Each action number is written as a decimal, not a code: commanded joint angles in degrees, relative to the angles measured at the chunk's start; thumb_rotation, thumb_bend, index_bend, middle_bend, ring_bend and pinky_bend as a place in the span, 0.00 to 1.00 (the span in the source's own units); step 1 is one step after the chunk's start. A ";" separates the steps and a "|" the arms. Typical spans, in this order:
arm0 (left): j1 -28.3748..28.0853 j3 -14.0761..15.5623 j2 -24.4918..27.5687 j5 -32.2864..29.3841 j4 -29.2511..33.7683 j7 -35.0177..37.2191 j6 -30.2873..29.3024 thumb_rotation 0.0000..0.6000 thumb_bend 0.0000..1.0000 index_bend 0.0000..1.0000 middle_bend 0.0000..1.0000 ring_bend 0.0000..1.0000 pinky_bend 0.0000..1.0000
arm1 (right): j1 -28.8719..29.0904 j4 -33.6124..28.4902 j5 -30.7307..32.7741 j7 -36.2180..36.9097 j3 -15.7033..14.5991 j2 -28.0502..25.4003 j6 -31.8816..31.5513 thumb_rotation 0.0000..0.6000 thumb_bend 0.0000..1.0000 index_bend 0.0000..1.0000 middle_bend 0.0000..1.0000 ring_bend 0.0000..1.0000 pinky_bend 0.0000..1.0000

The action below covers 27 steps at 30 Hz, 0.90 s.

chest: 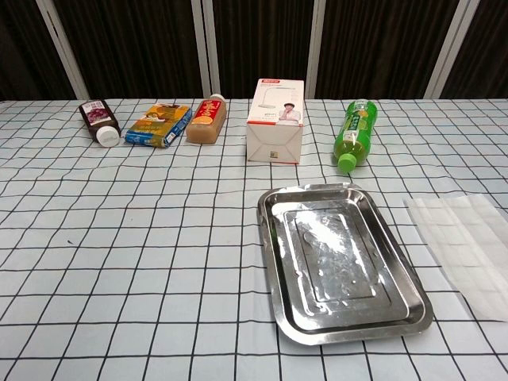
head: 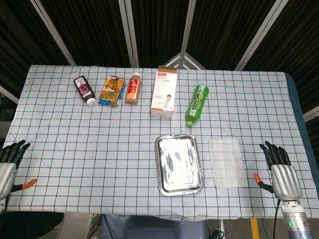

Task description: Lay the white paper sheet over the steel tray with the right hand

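A steel tray (head: 178,164) (chest: 342,258) lies empty near the table's front edge, slightly right of centre. Just to its right the white paper sheet (head: 227,162) (chest: 470,246) lies flat on the checked cloth, apart from the tray. My right hand (head: 279,167) is held up over the right edge of the table, right of the sheet, fingers spread and holding nothing. My left hand (head: 10,162) is held up over the far left edge, open and empty. Neither hand shows in the chest view.
Along the back stand or lie a purple bottle (head: 84,89), a colourful carton (head: 111,90), a brown bottle (head: 133,88), a white box (head: 164,92) and a green bottle (head: 197,104). The checked tablecloth (head: 99,149) covers the table.
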State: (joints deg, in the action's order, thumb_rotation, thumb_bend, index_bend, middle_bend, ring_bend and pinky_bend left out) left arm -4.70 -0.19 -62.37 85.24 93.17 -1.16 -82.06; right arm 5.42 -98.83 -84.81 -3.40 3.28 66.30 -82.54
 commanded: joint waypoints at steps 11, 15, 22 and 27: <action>0.06 0.06 -0.01 0.28 -0.08 0.04 -0.23 1.00 0.00 0.00 0.00 0.00 0.00 | 0.41 0.02 -1.78 -0.65 -0.86 0.11 0.57 1.00 0.37 0.00 0.00 0.00 0.00; -0.11 -0.07 -0.18 0.00 -0.17 -0.07 0.09 1.00 0.00 0.00 0.00 0.00 0.00 | 1.26 0.01 -3.21 -3.96 -1.29 1.40 1.37 1.00 0.37 0.00 0.00 0.00 0.00; -0.08 0.02 -0.16 0.29 -0.11 -0.14 -0.07 1.00 0.00 0.00 0.00 0.00 0.00 | 1.60 1.23 -3.28 -13.86 -0.78 6.20 0.63 1.00 0.37 0.00 0.00 0.00 0.00; 0.03 0.07 0.11 0.43 -0.15 0.60 -0.25 1.00 0.00 0.00 0.00 0.00 0.00 | 0.50 1.85 0.77 -16.43 -0.59 9.46 0.68 1.00 0.37 0.00 0.00 0.00 0.00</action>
State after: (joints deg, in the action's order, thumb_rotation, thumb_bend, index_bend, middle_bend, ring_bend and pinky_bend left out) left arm -4.68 -0.12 -62.29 85.64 93.02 -0.61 -82.29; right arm 6.39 -97.40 -85.33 -18.80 2.57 74.56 -81.79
